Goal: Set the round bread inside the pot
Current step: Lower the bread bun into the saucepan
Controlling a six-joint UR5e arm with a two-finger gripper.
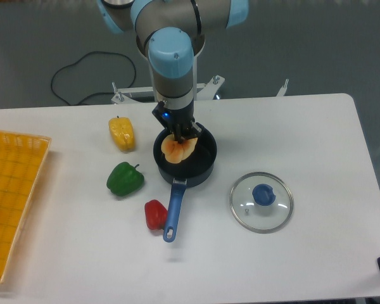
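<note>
The round bread, pale tan with an orange-brown glaze, hangs over the left part of the pot's opening. My gripper points straight down and is shut on the bread from above. The pot is a dark round saucepan in the middle of the table, with its long blue handle pointing toward the front. The bread hides part of the pot's inside, and I cannot tell whether it touches the bottom.
A yellow pepper lies left of the pot, a green pepper front-left of it, and a red pepper beside the handle. A glass lid with a blue knob lies to the right. A yellow basket fills the left edge.
</note>
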